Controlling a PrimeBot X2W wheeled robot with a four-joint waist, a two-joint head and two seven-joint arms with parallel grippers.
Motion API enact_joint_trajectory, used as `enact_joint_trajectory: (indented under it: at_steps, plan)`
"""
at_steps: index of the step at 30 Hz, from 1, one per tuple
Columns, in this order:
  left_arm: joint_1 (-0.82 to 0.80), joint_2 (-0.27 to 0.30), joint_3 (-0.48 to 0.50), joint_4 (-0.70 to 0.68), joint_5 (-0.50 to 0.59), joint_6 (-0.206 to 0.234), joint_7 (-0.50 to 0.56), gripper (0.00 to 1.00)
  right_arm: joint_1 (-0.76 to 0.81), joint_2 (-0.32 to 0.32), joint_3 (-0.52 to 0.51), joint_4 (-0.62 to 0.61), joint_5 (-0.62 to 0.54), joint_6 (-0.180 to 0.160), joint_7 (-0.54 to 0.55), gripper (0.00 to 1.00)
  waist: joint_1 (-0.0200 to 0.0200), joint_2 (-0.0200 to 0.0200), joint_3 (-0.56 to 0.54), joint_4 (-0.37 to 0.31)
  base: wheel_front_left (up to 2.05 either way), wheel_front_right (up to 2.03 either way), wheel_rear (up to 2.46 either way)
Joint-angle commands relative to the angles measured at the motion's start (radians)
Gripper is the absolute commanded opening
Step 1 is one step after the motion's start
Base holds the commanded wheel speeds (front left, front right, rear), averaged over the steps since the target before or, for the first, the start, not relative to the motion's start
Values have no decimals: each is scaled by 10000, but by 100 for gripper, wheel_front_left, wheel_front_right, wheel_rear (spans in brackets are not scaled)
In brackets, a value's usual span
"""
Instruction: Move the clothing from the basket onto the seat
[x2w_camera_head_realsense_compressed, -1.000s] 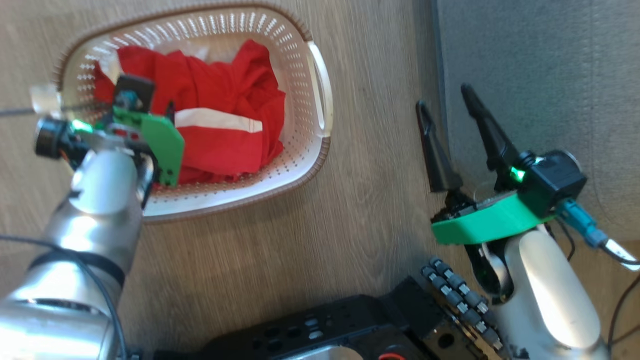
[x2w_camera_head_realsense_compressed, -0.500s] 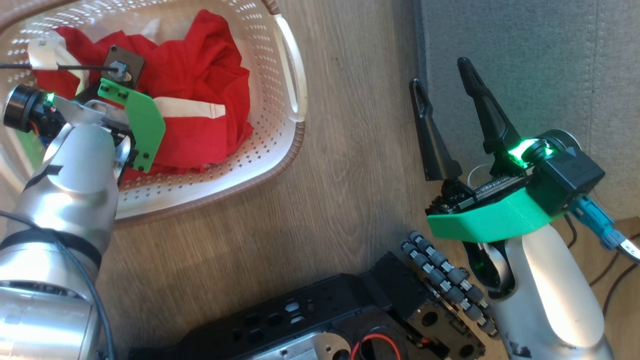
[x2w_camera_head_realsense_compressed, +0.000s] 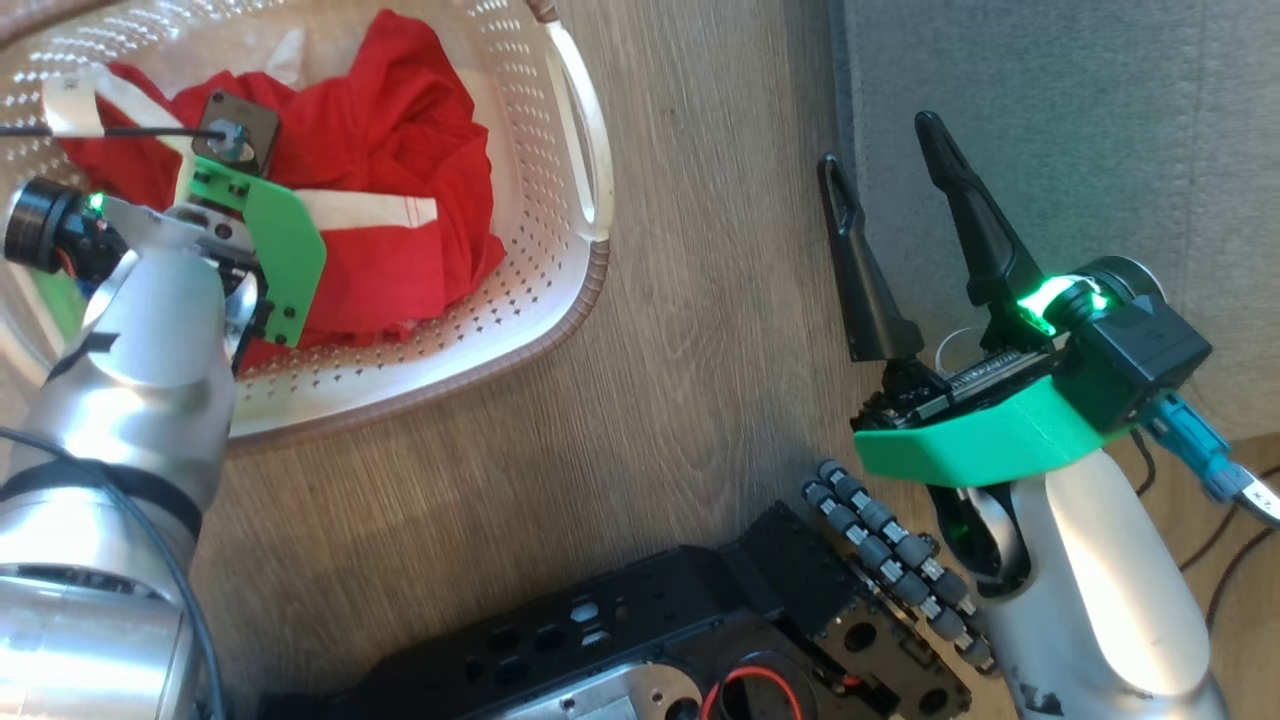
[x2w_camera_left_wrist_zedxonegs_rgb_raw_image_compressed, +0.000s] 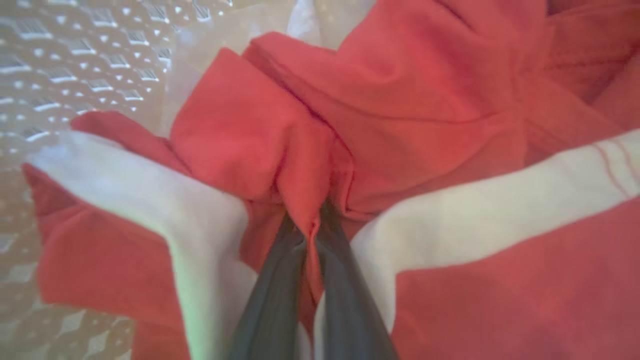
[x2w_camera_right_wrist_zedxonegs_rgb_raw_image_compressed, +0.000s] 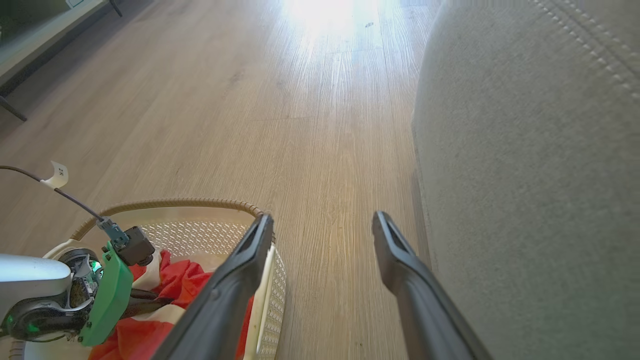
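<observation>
bright daylight glares off the floor (x2w_camera_right_wrist_zedxonegs_rgb_raw_image_compressed: 320, 30); wrist close-up soft.

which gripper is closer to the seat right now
Right. The right gripper hangs open beside the edge of the seat; the left gripper is down in the basket, shut on the clothing, farther away.

Basket (x2w_camera_head_realsense_compressed: 480, 340) (left end) off frame
</observation>
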Motion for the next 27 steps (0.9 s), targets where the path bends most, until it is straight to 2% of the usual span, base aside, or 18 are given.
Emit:
enact_joint_trajectory:
  at_steps: [1,11,21,27]
  plan:
    - [508,255,97,-53,-123,18,-81,0,380,-83,61,-159,-46,0,-92,100,0,0,-234,61,0,0,0]
    - [1051,-31,86,-53,-423,1,-786,0,167,-83,-81,229,-45,0,-92,100,0,0,-1517,260,0,0,0]
    - [2130,-772,217,-85,-1008,-210,-2289,0,417,-83,-381,1055,-358,0,-92,100,0,0,-4020,1020,0,0,0]
    - [2838,-1163,355,-516,-1524,-384,-2583,0,975,-83,-819,1552,-690,0,-92,100,0,0,-5649,1646,0,0,0]
